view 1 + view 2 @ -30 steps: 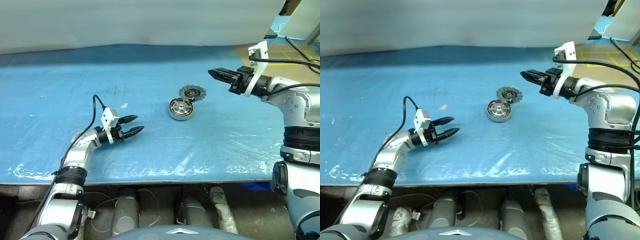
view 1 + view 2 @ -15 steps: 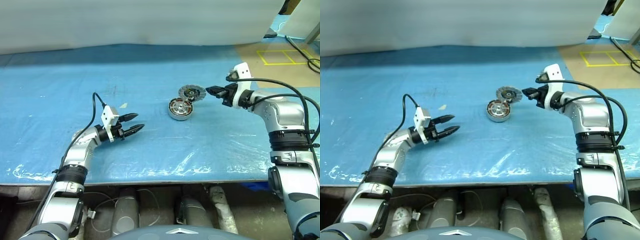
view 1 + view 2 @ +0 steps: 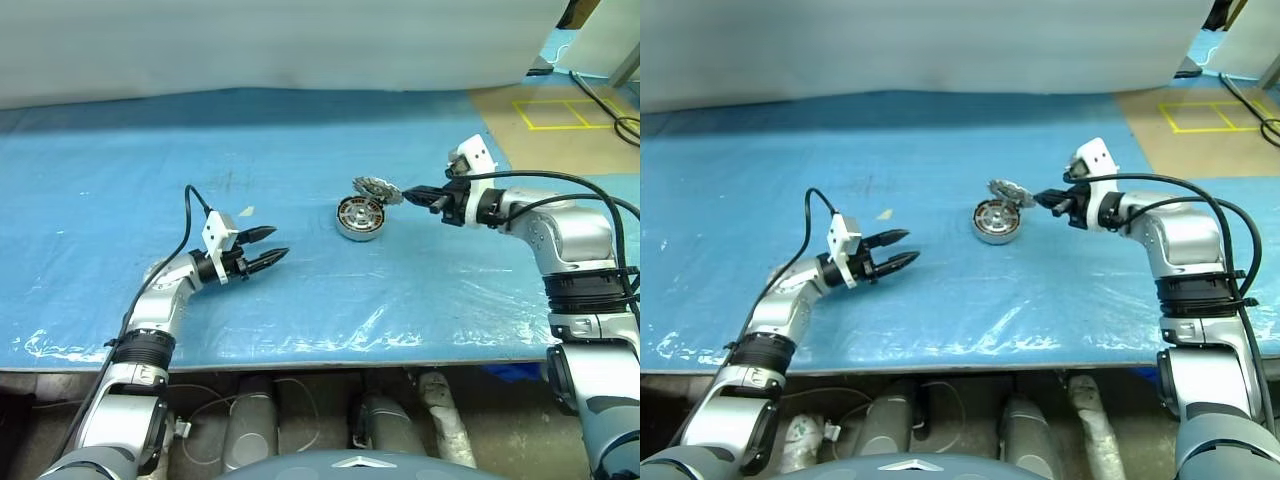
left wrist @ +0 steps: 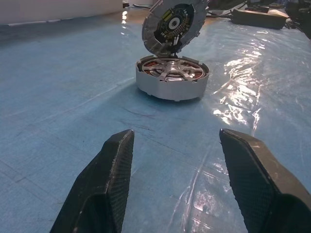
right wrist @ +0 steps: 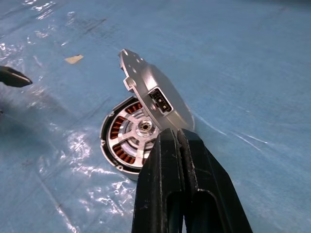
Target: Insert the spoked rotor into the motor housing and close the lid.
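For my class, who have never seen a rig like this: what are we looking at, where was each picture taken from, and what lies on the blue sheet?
This is a humanoid robot with two arms, each ending in a two-fingered gripper. Two pictures come from cameras in its head, looking down over a table under a blue sheet. The other two come from cameras on its wrists. On the sheet sits the motor housing, a silver cup with copper windings, with the spoked rotor already inside. The lid leans tilted on the housing's edge. The right gripper, shut, has its tips at the lid. The left gripper hovers open and empty.
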